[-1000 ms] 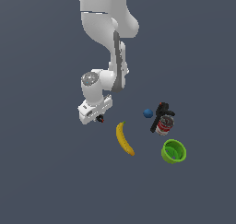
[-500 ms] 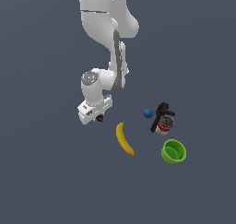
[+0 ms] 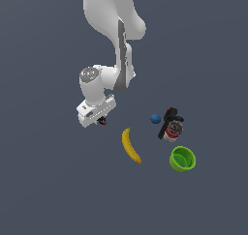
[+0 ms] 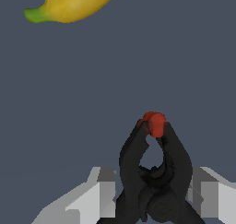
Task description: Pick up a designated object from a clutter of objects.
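Note:
The designated object, a tiny black clamp [image 4: 154,172] with red tips [image 4: 153,122], sits between my two grey fingers [image 4: 99,191] in the wrist view. My gripper [image 4: 154,188] is shut on its body, with the prongs pointing away from the hand. In the exterior view, my gripper [image 3: 100,119] hangs to the exterior view's left of the clutter, and the clamp [image 3: 102,121] shows as a small black-and-red speck under the white hand. The yellow banana [image 3: 131,145] lies just to its right and lower; its green-tipped end [image 4: 69,4] shows in the wrist view.
The blue ball [image 3: 155,118], long black tool [image 3: 168,120], red-labelled can [image 3: 173,131] and green cup [image 3: 182,158] are grouped at the exterior view's right, well apart from the hand. The ground is plain dark grey.
The hand has shifted slightly up and to the exterior view's left, with the clamp still in it. The other objects have not moved.

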`<state>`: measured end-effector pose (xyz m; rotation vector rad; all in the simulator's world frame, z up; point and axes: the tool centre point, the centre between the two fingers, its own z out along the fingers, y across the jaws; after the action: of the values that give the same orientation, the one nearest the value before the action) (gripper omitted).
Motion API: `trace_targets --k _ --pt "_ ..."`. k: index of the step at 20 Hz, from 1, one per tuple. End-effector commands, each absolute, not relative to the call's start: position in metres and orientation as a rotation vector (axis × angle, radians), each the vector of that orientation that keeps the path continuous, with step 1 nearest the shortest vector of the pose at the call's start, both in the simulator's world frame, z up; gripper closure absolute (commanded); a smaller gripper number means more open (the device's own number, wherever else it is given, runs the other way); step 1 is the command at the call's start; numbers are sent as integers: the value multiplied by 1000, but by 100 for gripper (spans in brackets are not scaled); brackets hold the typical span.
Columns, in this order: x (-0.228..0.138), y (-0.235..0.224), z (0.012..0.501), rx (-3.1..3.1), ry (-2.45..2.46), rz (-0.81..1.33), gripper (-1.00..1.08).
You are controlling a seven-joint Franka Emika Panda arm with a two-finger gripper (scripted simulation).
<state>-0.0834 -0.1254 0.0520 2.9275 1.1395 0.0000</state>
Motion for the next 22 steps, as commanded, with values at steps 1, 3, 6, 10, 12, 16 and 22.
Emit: trace_targets --k 1,3,6,10,12,16,22 --pt "-82 -130 69 2927 1139 1 108" --pt "-81 -135 84 2927 1139 1 108" --pt "-78 -143 110 2927 1140 1 108" --pt "-75 -154 148 2928 1140 1 108" --pt "-73 -160 167 2928 1140 2 108" --pt "-70 -171 205 2928 1140 2 108" --pt "-64 -189 262 2928 1140 2 108"
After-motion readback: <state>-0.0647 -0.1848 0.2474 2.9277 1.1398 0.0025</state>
